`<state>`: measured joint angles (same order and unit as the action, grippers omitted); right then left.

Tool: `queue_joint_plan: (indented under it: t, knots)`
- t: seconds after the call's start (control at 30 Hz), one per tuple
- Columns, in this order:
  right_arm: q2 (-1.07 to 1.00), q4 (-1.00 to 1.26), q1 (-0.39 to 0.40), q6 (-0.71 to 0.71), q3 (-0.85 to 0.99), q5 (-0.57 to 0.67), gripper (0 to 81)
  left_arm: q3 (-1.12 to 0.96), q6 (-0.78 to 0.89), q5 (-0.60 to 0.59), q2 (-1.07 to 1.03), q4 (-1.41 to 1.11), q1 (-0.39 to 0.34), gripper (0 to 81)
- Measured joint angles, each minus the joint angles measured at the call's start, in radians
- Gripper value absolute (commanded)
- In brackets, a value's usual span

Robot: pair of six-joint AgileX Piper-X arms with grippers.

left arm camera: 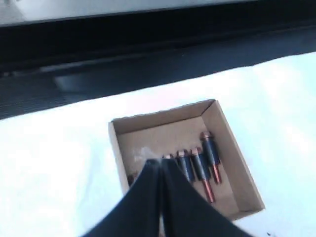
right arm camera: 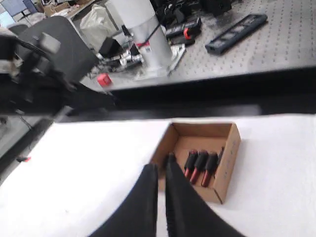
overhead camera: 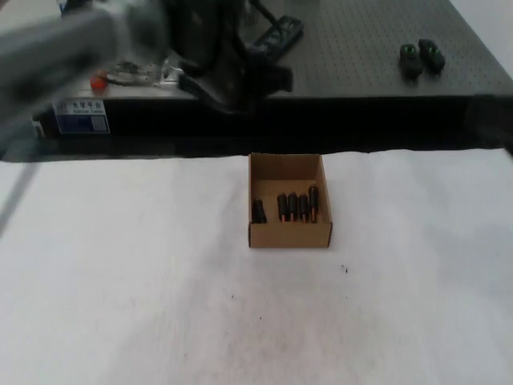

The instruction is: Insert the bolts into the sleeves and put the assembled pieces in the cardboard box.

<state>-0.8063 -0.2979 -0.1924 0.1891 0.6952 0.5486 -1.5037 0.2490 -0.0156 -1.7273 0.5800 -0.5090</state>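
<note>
the cardboard box (overhead camera: 289,234) sits on the white-covered desk (overhead camera: 120,281), midway along its far edge. inside, a row of assembled pieces (overhead camera: 296,206) lies toward the near wall, with a lone piece (overhead camera: 258,211) beside them. the left claw (left arm camera: 159,167) and the right claw (right arm camera: 159,167) are both pinched together, holding nothing.

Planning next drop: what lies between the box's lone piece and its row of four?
In the high view, only bare floor of the cardboard box separates the lone piece from the row.
</note>
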Motion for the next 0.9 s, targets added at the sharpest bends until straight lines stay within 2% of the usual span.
queue_joint_plan:
  t: [0.03,0.07,0.1,0.23,0.27,0.4,0.43,0.67,0.9]
  knots:
    - [0.000,-0.034,0.000,-0.009,0.000,0.000,5.3,0.000,-0.003,0.004,0.009,-0.004,0.000,0.4]
    - [0.002,-0.065,0.000,-0.015,-0.005,-0.003,5.3,0.211,0.006,0.004,0.151,-0.087,0.000,0.4]
    - [0.007,-0.112,0.000,-0.022,-0.029,-0.015,5.3,0.287,0.019,0.006,0.207,-0.113,0.000,0.4]
    - [0.072,-0.162,0.000,-0.036,-0.146,-0.058,5.3,0.469,0.053,0.009,0.387,-0.152,0.000,0.4]
    - [0.089,-0.162,0.000,-0.036,-0.149,-0.061,5.3,0.576,0.055,0.016,0.502,-0.163,0.000,0.4]
    - [0.156,-0.164,0.000,-0.036,-0.209,-0.091,5.3,0.740,0.058,0.016,0.728,-0.172,0.000,0.4]
    - [0.181,-0.164,0.000,-0.036,-0.224,-0.093,5.1,0.812,0.058,0.016,0.849,-0.172,0.000,0.4]
    - [0.307,-0.199,0.000,-0.004,-0.335,-0.095,5.0,1.053,0.058,0.016,1.199,-0.174,0.000,0.4]
    - [0.347,-0.306,0.000,0.077,-0.390,-0.087,5.0,1.171,0.058,0.016,1.380,-0.159,0.000,0.4]
